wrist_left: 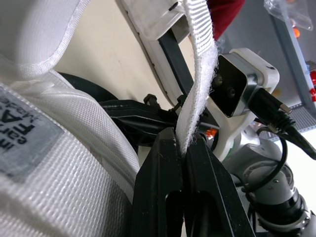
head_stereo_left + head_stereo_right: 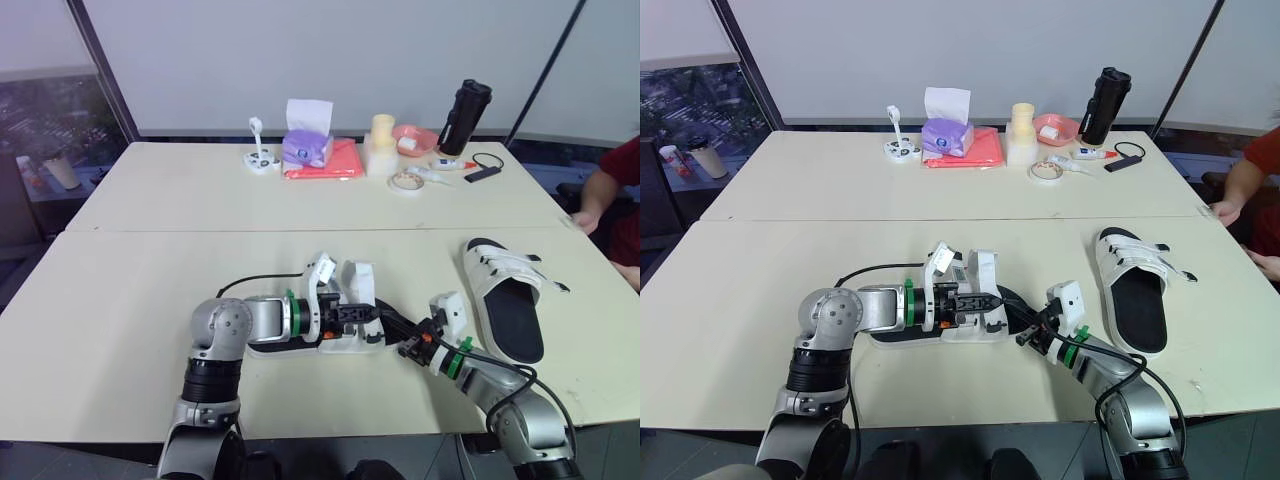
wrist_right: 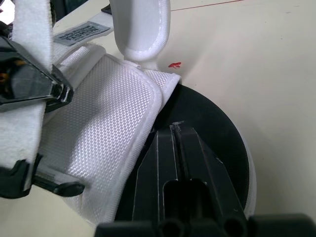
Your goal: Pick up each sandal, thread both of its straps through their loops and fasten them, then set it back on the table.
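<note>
While your left pincer (image 1: 183, 140) pinches the strap (image 1: 200, 64) up for threading, your right pincer (image 3: 175, 131), pressed together, steadies the sandal (image 3: 103, 123).

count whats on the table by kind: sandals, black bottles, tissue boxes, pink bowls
sandals: 2
black bottle: 1
tissue box: 1
pink bowl: 1
total: 5
</note>
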Motion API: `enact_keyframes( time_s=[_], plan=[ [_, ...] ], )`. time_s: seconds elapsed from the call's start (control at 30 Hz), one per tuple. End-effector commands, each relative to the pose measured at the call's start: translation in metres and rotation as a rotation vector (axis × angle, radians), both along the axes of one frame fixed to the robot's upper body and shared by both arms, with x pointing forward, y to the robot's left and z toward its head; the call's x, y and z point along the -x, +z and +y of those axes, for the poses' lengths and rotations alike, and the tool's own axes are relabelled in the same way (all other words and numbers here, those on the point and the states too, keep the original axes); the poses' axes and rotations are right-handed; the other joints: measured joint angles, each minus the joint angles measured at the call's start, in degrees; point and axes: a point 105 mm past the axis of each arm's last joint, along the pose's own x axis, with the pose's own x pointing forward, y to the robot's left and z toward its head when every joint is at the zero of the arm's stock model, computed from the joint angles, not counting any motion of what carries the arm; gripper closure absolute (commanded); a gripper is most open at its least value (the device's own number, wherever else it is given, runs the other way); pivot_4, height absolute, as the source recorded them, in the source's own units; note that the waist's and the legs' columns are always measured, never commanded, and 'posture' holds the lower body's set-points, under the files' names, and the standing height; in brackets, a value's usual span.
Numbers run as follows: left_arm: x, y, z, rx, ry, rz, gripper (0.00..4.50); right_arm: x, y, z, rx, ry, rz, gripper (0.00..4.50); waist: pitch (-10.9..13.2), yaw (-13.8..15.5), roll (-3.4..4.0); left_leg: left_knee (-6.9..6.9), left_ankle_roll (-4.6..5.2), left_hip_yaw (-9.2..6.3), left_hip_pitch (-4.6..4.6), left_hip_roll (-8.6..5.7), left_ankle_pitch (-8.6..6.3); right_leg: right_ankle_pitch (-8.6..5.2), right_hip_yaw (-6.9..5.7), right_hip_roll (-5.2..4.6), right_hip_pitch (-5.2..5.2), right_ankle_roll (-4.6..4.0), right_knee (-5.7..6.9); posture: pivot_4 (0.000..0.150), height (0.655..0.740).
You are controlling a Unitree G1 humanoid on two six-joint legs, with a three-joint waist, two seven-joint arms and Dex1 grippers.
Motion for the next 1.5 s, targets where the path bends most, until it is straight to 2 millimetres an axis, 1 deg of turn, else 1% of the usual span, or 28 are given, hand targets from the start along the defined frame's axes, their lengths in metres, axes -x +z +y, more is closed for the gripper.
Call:
enact_keyframes(
  time_s=[0.03, 0.07, 0.13, 0.37, 0.53, 0.77, 0.87, 1.1, 1.27, 1.4, 1.5],
  plan=[
    [-0.003, 0.020, -0.003, 0.112, -0.016, 0.007, 4.48, 0.027, -0.058, 0.007, 0.037, 0.029, 0.260, 4.50, 0.00, -0.02, -0.01, 0.00, 0.00, 0.00, 0.00, 0.00, 0.00, 0.00, 0.00, 0.00, 0.00, 0.00, 0.00, 0.150, 0.7400],
    [-0.002, 0.024, -0.002, 0.143, -0.021, 0.020, 4.48, 0.027, -0.058, 0.007, 0.037, 0.029, 0.260, 4.50, 0.00, -0.02, -0.01, 0.00, 0.00, 0.00, 0.00, 0.00, 0.00, 0.00, 0.00, 0.00, -0.01, 0.00, 0.00, 0.150, 0.7400],
    [-0.005, 0.024, 0.001, 0.151, -0.007, 0.033, 4.48, 0.027, -0.058, 0.007, 0.037, 0.029, 0.260, 4.50, 0.01, -0.06, -0.01, 0.00, 0.00, 0.00, 0.00, 0.00, 0.00, 0.00, 0.00, 0.00, -0.01, 0.00, 0.00, 0.150, 0.7400],
    [-0.002, 0.012, 0.000, 0.094, 0.001, 0.031, 4.48, 0.026, -0.058, 0.008, 0.036, 0.031, 0.258, 4.50, 0.01, -0.09, -0.02, -0.01, -0.03, 0.01, 0.00, 0.00, -0.02, 0.00, 0.01, 0.00, -0.01, 0.01, -0.03, 0.150, 0.7400],
    [0.002, -0.001, -0.003, 0.012, -0.008, -0.003, 4.48, 0.027, -0.058, 0.008, 0.036, 0.033, 0.259, 4.50, 0.01, -0.09, -0.02, -0.02, -0.04, 0.01, 0.00, 0.00, -0.02, 0.00, 0.01, 0.00, -0.01, 0.00, -0.04, 0.150, 0.7400],
    [0.001, -0.003, -0.005, 0.002, -0.006, -0.030, 4.48, 0.027, -0.058, 0.008, 0.035, 0.032, 0.261, 4.50, -0.01, -0.04, -0.04, -0.02, -0.05, 0.01, 0.00, 0.00, -0.03, 0.00, 0.02, -0.02, 0.00, 0.00, -0.06, 0.150, 0.7400],
    [-0.001, -0.007, -0.004, -0.032, 0.003, -0.056, 4.48, 0.027, -0.058, 0.008, 0.035, 0.032, 0.262, 4.50, -0.01, -0.04, -0.04, -0.02, -0.05, 0.01, 0.00, 0.00, -0.03, 0.00, 0.01, -0.02, 0.00, 0.00, -0.07, 0.150, 0.7400],
    [-0.002, -0.009, -0.004, -0.061, 0.000, -0.090, 4.48, 0.026, -0.058, 0.009, 0.034, 0.033, 0.260, 4.50, -0.02, -0.02, -0.05, -0.02, -0.05, 0.01, 0.00, 0.00, -0.03, 0.00, 0.02, -0.02, 0.00, 0.00, -0.09, 0.150, 0.7400],
    [0.003, -0.013, -0.004, -0.094, -0.029, -0.129, 4.48, 0.026, -0.058, 0.009, 0.033, 0.034, 0.260, 4.50, -0.03, -0.04, -0.04, -0.05, -0.05, 0.01, 0.00, 0.01, -0.03, 0.00, 0.03, -0.03, 0.00, -0.01, -0.12, 0.150, 0.7400],
    [0.005, -0.017, -0.005, -0.145, -0.049, -0.196, 4.48, 0.026, -0.058, 0.010, 0.032, 0.033, 0.260, 4.50, -0.03, -0.05, -0.05, -0.08, -0.05, 0.01, 0.00, 0.02, -0.03, 0.00, 0.04, -0.03, 0.00, -0.01, -0.16, 0.150, 0.7400],
    [0.009, -0.016, -0.007, -0.155, -0.083, -0.236, 4.48, 0.025, -0.058, 0.010, 0.032, 0.032, 0.260, 4.50, -0.04, -0.05, -0.05, -0.11, -0.06, 0.02, 0.00, 0.03, -0.03, -0.01, 0.06, -0.04, 0.01, -0.02, -0.19, 0.150, 0.7400]
  ],
)
